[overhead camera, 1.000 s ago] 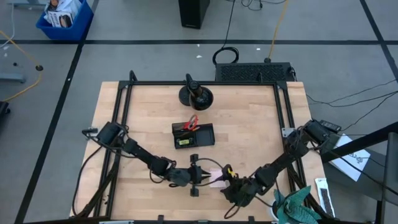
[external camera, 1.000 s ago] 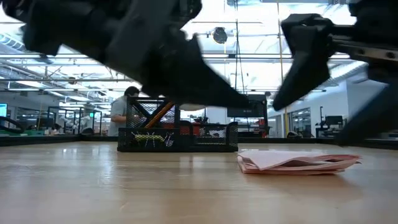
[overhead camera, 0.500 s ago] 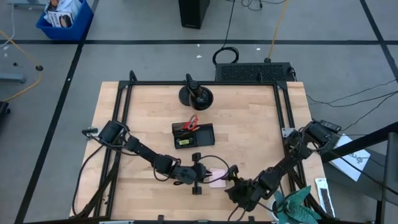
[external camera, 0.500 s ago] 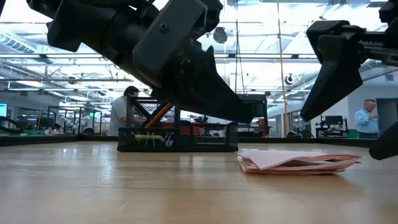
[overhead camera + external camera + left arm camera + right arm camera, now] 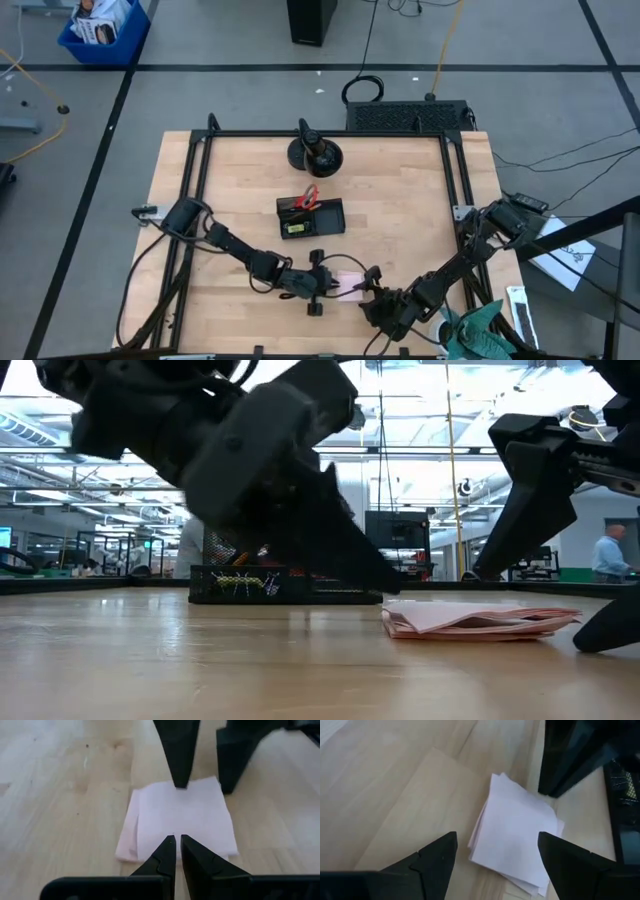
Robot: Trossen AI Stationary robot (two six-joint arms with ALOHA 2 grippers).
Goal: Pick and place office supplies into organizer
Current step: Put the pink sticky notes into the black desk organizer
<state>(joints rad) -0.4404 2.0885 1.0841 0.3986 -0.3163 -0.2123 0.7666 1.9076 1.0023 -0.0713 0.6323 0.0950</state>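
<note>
Pink sticky-note pad unmarked, left claw nearly shut, no legible writing

wooden table, pale grain with a few darker knots; pink pad, square, lying flat on the table, its sheets slightly fanned at one side so a lower edge peeks out; left gripper, two dark fingers nearly together with only a thin slit between the tips, the tips poised over the near edge of the pad and nothing between them; right gripper, farther off on the pad's opposite side, two dark fingers set wide apart, one tip meeting the pad's far edge, the other just beside the pad's far corner on bare wood
</note>
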